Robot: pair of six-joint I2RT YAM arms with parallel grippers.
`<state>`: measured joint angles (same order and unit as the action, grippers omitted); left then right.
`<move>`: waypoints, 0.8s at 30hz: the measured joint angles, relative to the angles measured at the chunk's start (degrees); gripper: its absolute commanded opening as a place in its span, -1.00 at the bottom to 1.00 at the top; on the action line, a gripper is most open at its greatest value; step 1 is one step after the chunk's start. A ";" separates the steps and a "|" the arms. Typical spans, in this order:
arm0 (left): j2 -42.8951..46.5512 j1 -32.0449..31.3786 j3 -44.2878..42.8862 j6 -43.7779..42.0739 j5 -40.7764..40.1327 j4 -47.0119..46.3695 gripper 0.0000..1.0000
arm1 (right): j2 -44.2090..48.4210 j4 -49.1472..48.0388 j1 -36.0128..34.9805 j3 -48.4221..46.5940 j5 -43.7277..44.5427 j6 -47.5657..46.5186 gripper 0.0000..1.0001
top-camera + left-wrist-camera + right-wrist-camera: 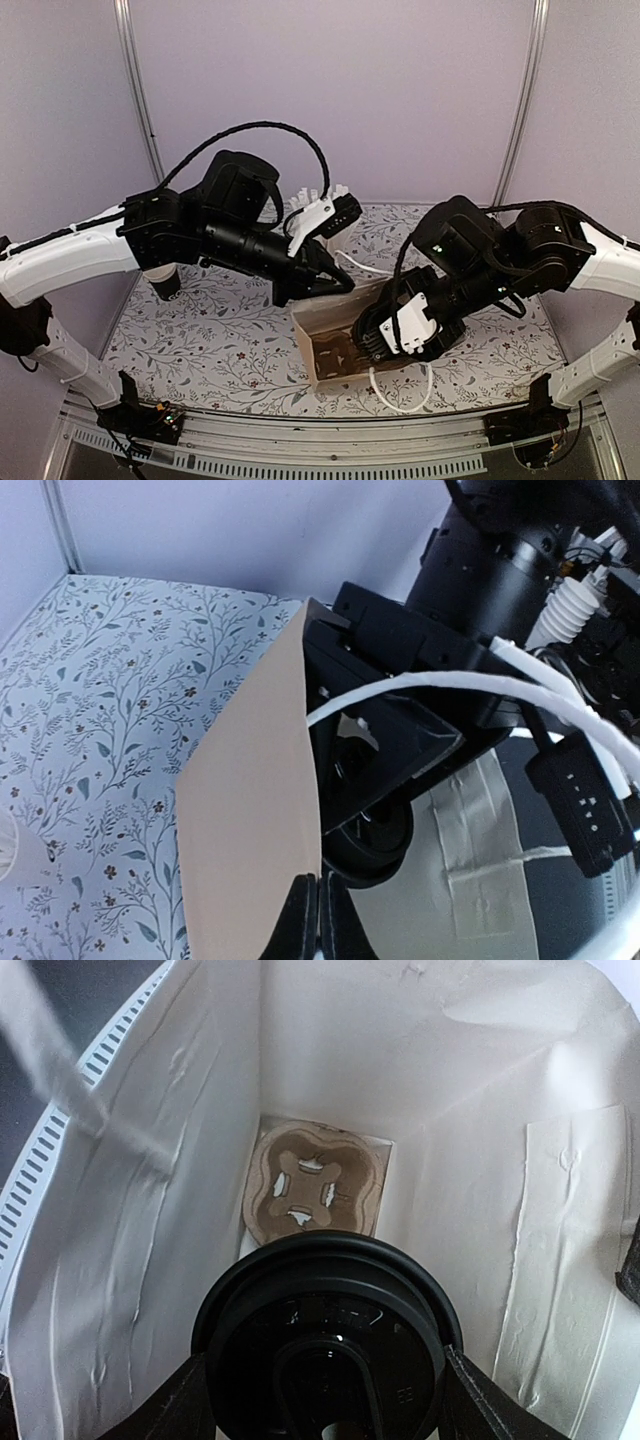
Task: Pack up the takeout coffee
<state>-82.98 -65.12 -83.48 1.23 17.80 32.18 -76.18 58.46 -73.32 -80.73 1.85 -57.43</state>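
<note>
Floral worktop [200,330] spread wide, and right in the middle of it stands the paper bag [312,345], mouth open to the top camera. Left arm [230,235] reaches across from the left to the bag's far edge; right arm [500,255] angles down from the right, its wrist over the bag's mouth.

Look at the left claw [318,915]: fingers closed tight, pinching the tan bag wall between them, and that wall stands up as a flat panel. A white handle cord [420,685] loops across in front of the right arm's black body.

Inside the bag now, through the right wrist camera: white walls all round, and flat at the bottom sits the brown pulp carrier [315,1188], one of its cup wells facing up. Above it hangs the takeout coffee, round black lid [325,1300] on top, the cup body hidden under it. The right claw [325,1375] grips it, one finger [195,1400] pressed to each side of the lid's rim, within the bag's walls and clear of the carrier.
</note>
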 measured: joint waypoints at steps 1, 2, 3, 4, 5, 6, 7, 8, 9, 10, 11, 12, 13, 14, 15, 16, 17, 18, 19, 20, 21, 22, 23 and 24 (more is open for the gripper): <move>-0.04 0.13 0.00 0.13 1.42 -0.13 -1.00 | 0.39 0.87 -0.31 -0.26 -0.02 -0.20 -0.42; -0.20 0.31 -0.02 0.35 2.89 -0.26 -1.00 | 0.63 1.29 -0.48 -0.31 -0.02 -0.26 -0.42; -0.46 0.44 -0.02 0.52 4.22 -0.48 -1.00 | 0.90 1.92 -0.61 -0.31 -0.04 -0.33 -0.42; -0.85 0.55 -0.02 0.70 5.38 -0.81 -1.00 | 1.03 2.32 -0.70 -0.31 -0.09 -0.37 -0.42; -1.42 0.68 -0.02 0.83 6.36 -1.20 -1.00 | 1.11 2.71 -0.83 -0.22 -0.13 -0.42 -0.42; -2.01 0.81 -0.02 0.96 7.30 -1.55 -1.00 | 1.20 3.04 -0.90 -0.04 -0.17 -0.44 -0.42; -2.75 0.98 -0.02 1.18 8.22 -1.88 -1.00 | 1.40 3.28 -0.92 0.44 -0.26 -0.48 -0.42; -3.26 1.09 -0.02 1.38 8.85 -2.12 -1.00 | 1.57 3.52 -0.92 0.87 -0.26 -0.55 -0.42; -3.82 1.27 -0.02 1.62 9.44 -2.49 -1.00 | 1.73 3.67 -0.92 1.29 -0.26 -0.63 -0.42; -4.31 1.44 -0.02 1.84 10.08 -2.80 -0.94 | 2.01 3.72 -0.92 1.90 -0.24 -0.68 -0.42; -4.59 1.60 0.00 1.92 10.36 -2.99 -0.78 | 2.34 3.67 -0.92 2.58 -0.24 -0.70 -0.42; -4.85 1.77 0.00 2.01 10.56 -3.13 -0.65 | 2.75 3.58 -0.92 3.45 -0.22 -0.70 -0.43; -5.01 1.95 0.02 2.34 10.69 -3.19 -0.48 | 3.21 3.45 -0.92 4.33 -0.20 -0.72 -0.43; -5.05 2.08 0.00 2.43 10.78 -3.39 -0.34 | 3.74 3.28 -0.92 5.20 -0.13 -0.70 -0.43; -5.05 2.16 0.00 2.01 10.88 -3.74 -0.21 | 4.11 3.23 -0.92 5.90 -0.02 -0.68 -0.44; -5.01 2.19 0.00 2.16 10.93 -4.22 -0.06 | 4.55 3.08 -0.85 6.51 0.17 -0.61 -0.44; -4.94 2.21 0.00 1.86 10.86 -4.50 0.06 | 4.92 2.95 -0.76 6.82 0.17 -0.55 -0.44; -4.81 2.21 -0.02 1.64 10.64 -4.57 0.18 | 5.31 2.80 -0.59 7.02 0.17 -0.42 -0.44; -4.63 2.21 -0.02 1.01 10.43 -4.52 0.26 | 5.62 2.78 -0.42 7.08 0.15 -0.26 -0.44; -4.33 2.21 -0.04 0.50 10.25 -4.46 0.32 | 5.88 2.80 -0.09 7.10 0.00 -0.02 -0.44; -3.78 2.25 -0.04 0.17 10.01 -4.42 0.35 | 6.01 2.78 0.20 7.10 -0.13 0.31 -0.44; -3.10 2.27 -0.04 -0.57 9.90 -4.37 0.37 | 6.05 2.75 0.44 7.10 -0.28 0.63 -0.44; -2.03 2.32 -0.07 -1.20 9.77 -4.39 0.38 | 6.12 2.64 0.74 7.21 -0.57 1.11 -0.44; -1.16 2.38 -0.07 -1.73 9.75 -4.52 0.38 | 6.27 2.36 1.03 7.52 -1.07 1.60 -0.44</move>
<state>-84.14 -62.74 -83.55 -0.49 27.55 27.66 -69.91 60.82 -72.29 -73.21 0.78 -55.83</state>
